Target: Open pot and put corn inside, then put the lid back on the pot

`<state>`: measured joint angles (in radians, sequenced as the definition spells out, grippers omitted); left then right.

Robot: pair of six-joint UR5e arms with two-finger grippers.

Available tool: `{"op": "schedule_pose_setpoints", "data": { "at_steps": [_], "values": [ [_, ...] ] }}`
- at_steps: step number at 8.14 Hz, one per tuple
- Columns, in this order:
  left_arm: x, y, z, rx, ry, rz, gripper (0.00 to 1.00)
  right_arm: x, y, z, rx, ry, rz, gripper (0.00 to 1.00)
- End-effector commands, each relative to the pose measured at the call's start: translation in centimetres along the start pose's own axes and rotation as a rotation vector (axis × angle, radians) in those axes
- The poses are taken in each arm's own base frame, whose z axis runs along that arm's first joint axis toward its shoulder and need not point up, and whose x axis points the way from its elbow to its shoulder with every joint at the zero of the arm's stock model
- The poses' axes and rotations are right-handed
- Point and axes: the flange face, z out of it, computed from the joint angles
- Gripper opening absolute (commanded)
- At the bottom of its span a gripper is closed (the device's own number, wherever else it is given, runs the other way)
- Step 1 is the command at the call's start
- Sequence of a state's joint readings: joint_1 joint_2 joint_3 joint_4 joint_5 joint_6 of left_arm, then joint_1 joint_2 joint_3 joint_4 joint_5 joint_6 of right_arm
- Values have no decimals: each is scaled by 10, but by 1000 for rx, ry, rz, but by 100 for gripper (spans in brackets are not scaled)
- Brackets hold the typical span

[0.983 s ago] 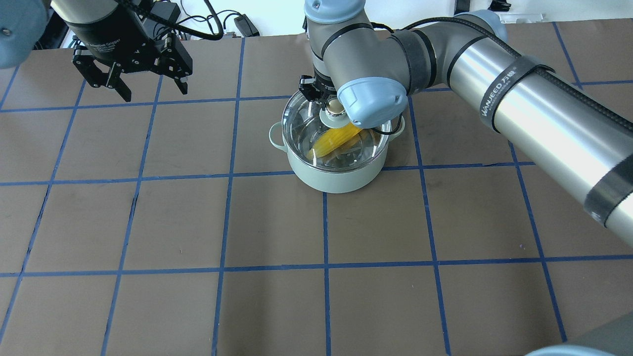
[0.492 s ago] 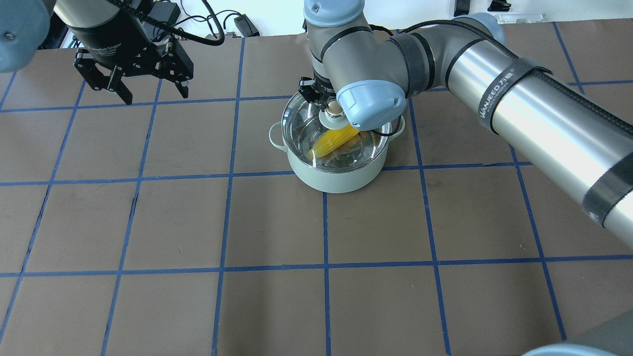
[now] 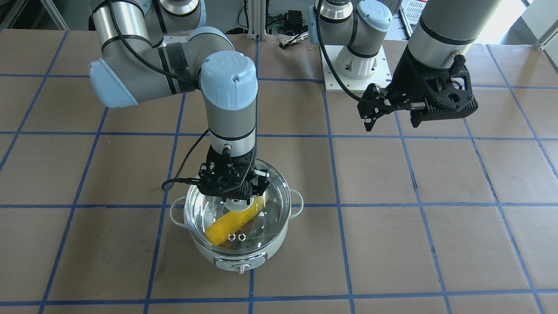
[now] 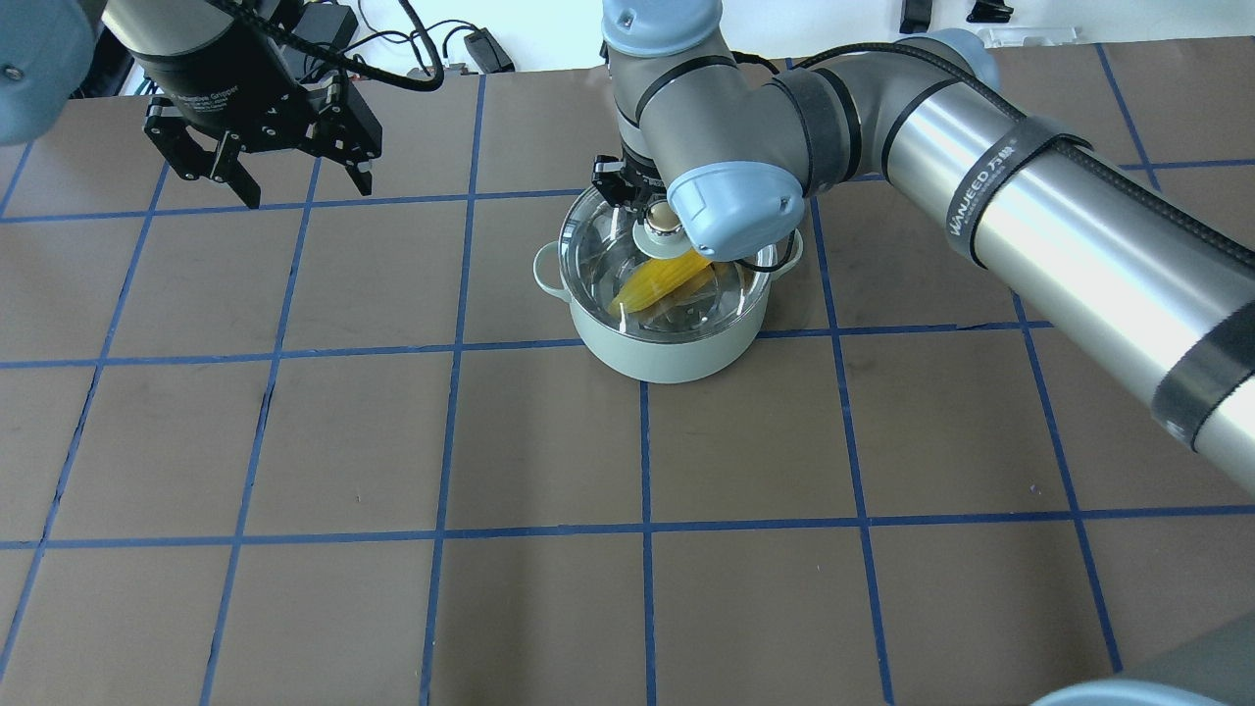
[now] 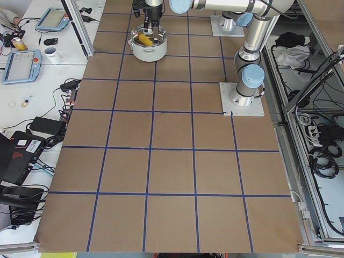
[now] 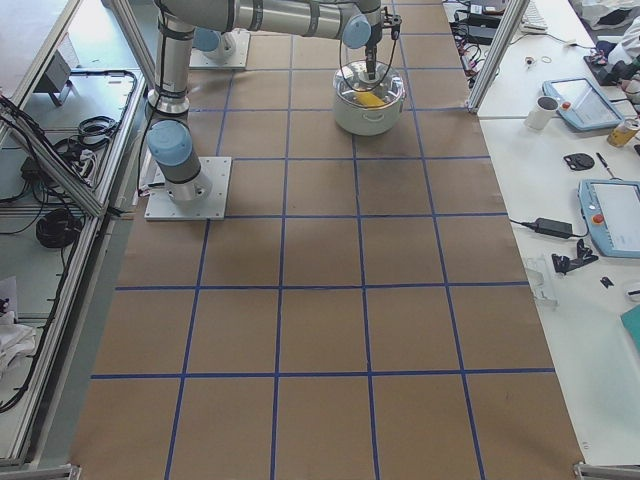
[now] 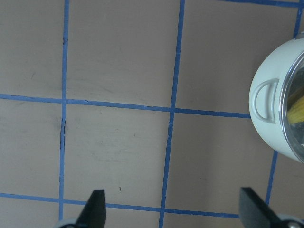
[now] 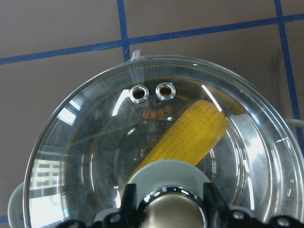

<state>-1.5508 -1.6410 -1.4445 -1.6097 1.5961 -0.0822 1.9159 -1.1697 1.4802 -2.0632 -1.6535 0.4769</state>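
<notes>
The pale mint-green pot [image 4: 667, 353] stands on the table with the yellow corn [image 4: 657, 279] lying slantwise inside. The clear glass lid [image 4: 598, 245] sits on the pot's rim. My right gripper [image 4: 659, 218] points straight down over the lid's centre with its fingers against the gold-beige knob. The right wrist view shows the lid [image 8: 95, 142], the corn [image 8: 190, 137] under it and the knob between the fingers [image 8: 129, 202]. My left gripper [image 4: 306, 188] is open and empty above the table, far to the pot's left. The left wrist view shows the pot's [image 7: 266, 118] side handle.
The table is brown with a blue tape grid. Cables and a power supply [image 4: 485, 49] lie beyond its far edge. The arms' base plate [image 3: 353, 65] is behind the pot in the front-facing view. Side tables with tablets [image 6: 610, 215] flank the operators' side.
The right wrist has shifted very slightly over the pot. The lid and the corn have not moved. The left gripper stays open in about the same place.
</notes>
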Motion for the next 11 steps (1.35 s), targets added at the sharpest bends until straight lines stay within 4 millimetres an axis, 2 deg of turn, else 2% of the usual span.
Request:
{"op": "schedule_pose_setpoints", "data": {
  "at_steps": [1, 6, 9, 11],
  "values": [
    [0, 1, 0, -2, -1, -1, 100, 1, 3, 4, -8, 4, -5, 0],
    [0, 1, 0, -2, -2, 1, 100, 0, 0, 2, 23, -7, -7, 0],
    [0, 3, 15, -23, -6, 3, 100, 1, -1, 2, 37, -5, -6, 0],
    [-1, 2, 16, -20, -4, 1, 100, 0, -1, 2, 41, -9, -6, 0]
  ]
}}
